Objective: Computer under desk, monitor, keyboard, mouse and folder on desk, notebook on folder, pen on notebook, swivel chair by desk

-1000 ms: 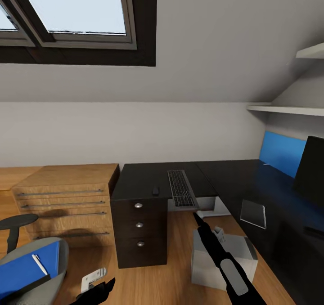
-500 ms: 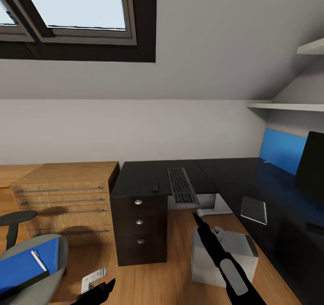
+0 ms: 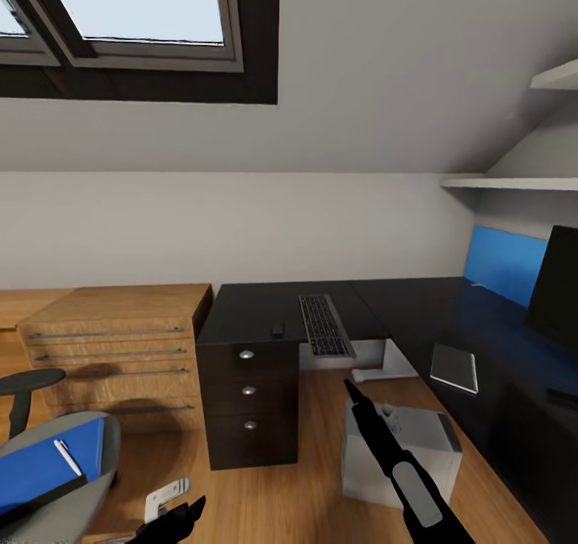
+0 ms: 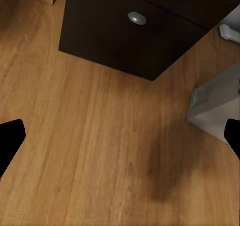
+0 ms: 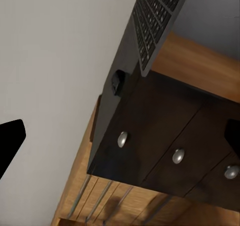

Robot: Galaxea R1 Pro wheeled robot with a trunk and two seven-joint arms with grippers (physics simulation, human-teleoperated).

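The black desk carries the keyboard, which overhangs its front edge, and the mouse just left of it. On the desk's right wing lies the pale notebook, with the monitor at the far right. On the floor stands the grey computer. At lower left, the swivel chair holds the blue folder with the pen on it. My left gripper hangs open over the floor. My right gripper is open, facing the drawers, keyboard and mouse.
A light wooden drawer cabinet stands left of the desk. A small white part of my left arm shows near the chair. White shelves and a blue panel line the right wall under a sloped ceiling.
The whole head view has shifted slightly, so the camera has moved a little. Both arms hold the same pose and nothing on the desk or chair has moved.
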